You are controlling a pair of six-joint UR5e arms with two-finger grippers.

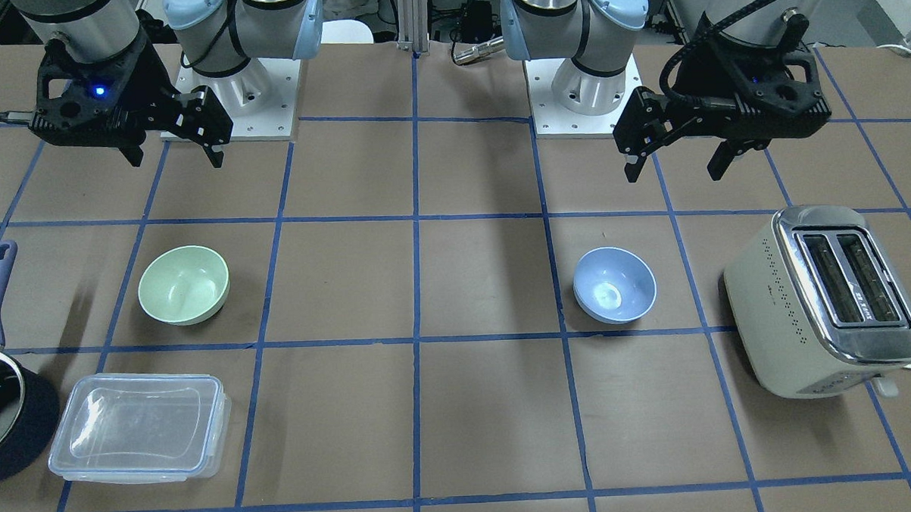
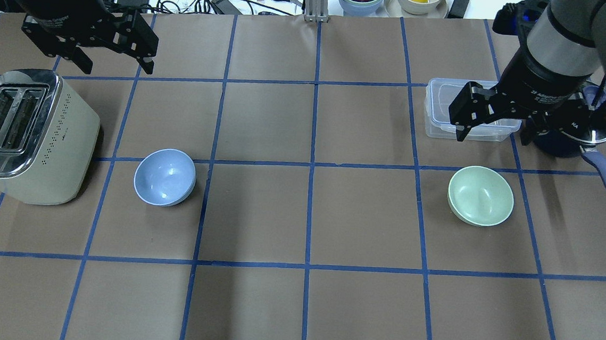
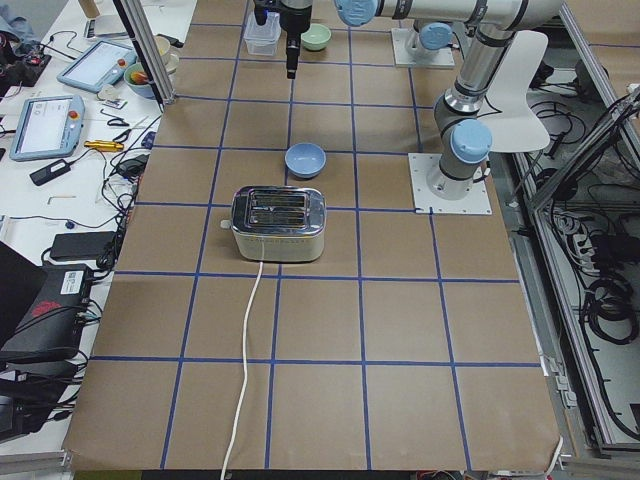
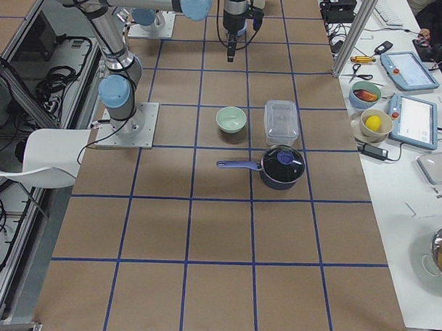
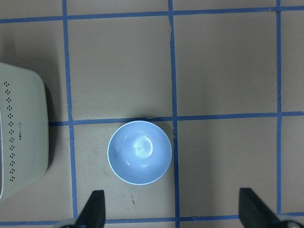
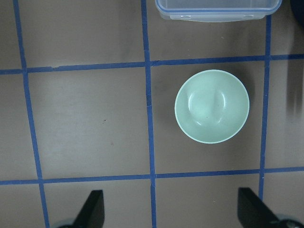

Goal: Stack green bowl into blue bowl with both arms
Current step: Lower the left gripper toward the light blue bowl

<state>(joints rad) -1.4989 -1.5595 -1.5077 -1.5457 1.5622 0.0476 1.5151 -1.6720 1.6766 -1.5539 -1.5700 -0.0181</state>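
Seen from across the counter, the green bowl sits upright left of centre. It is just above a clear lidded box in the lower left, and a dark saucepan stands at the left edge. The blue bowl stands upright right of centre, well apart from the green one, near a cream toaster on the right. The right claw hangs in the upper left above the counter, fingers spread and empty. The left claw hangs in the upper right, likewise spread and holding nothing. Each wrist view looks straight down on one bowl: blue for the left, green for the right.
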